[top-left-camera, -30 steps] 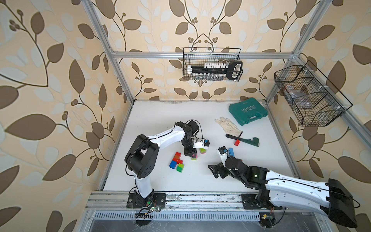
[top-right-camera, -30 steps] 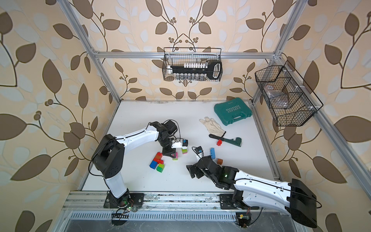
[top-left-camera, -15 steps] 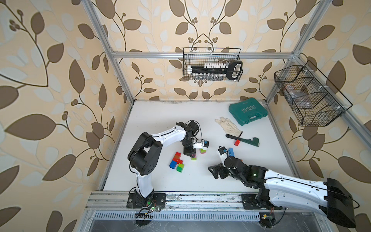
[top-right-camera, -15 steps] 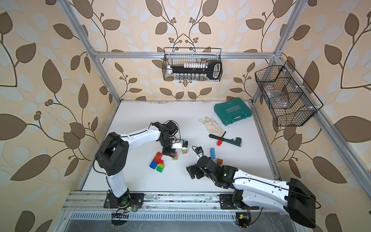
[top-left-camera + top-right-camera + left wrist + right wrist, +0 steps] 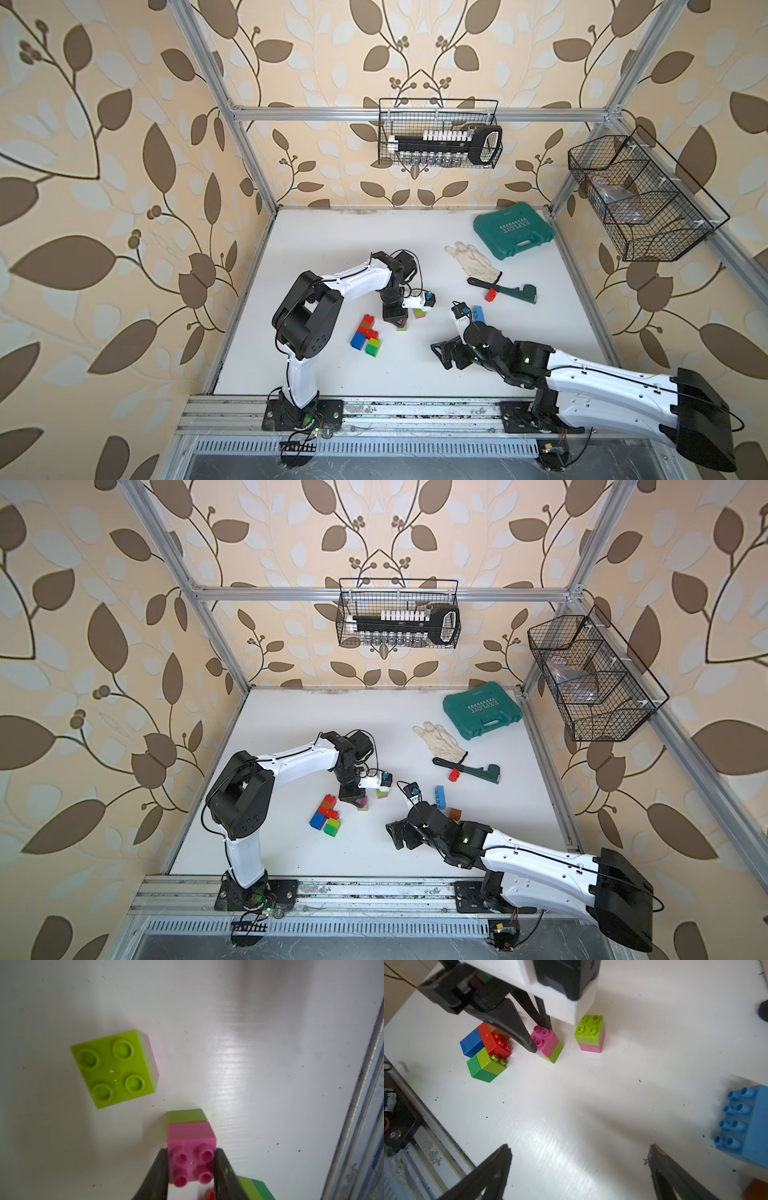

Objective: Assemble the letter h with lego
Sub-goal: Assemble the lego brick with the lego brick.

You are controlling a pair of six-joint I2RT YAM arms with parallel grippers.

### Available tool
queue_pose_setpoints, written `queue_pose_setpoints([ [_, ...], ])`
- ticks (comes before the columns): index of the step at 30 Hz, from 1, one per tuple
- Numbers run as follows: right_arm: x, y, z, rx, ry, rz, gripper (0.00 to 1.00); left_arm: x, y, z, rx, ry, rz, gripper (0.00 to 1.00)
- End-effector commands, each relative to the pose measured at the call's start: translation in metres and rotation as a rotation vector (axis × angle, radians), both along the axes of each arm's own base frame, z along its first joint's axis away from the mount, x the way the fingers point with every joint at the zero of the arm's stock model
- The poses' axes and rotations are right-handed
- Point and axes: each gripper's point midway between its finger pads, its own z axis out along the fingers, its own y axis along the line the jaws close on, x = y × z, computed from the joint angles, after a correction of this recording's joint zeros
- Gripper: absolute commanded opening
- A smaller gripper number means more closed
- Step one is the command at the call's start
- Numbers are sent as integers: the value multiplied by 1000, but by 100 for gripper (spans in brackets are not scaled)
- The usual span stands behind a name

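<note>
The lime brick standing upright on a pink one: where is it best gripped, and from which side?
Probably from above, closing on two opposite flat side walls of the lime brick, low, near the pink brick. The pair stands upright, studs up, all visible sides free.

On the table, a case lies in the far right corner, with a glove just before it toward the middle. A wrench lies before the glove, a small brick touching its shaft. Left of centre sits a cluster of bricks. Just right of it is a joined pair, then a two-brick stack, apart. A long brick lies between stack and wrench.
</note>
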Motion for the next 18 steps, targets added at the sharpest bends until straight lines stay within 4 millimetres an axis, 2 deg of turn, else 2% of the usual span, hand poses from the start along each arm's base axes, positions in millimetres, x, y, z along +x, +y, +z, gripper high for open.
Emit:
queue_pose_setpoints([
  [1, 7, -1, 10, 6, -15, -40, 98, -5, 9, -19, 83, -7, -1, 24],
  [5, 11, -13, 7, -13, -13, -98, 98, -2, 15, -34, 130, -65, -9, 23],
  [8, 19, -42, 0, -44, 41, -255, 98, -4, 18, -43, 162, -42, -3, 23],
  [11, 22, -63, -2, -39, 108, -357, 98, -10, 17, -45, 149, -15, -18, 25],
  [15, 40, -92, 2, 14, 216, -488, 98, -16, 9, -35, 94, 15, -22, 29],
  [18, 55, -115, 5, 77, 322, -599, 97, -14, 2, -19, 49, 21, -7, 37],
])
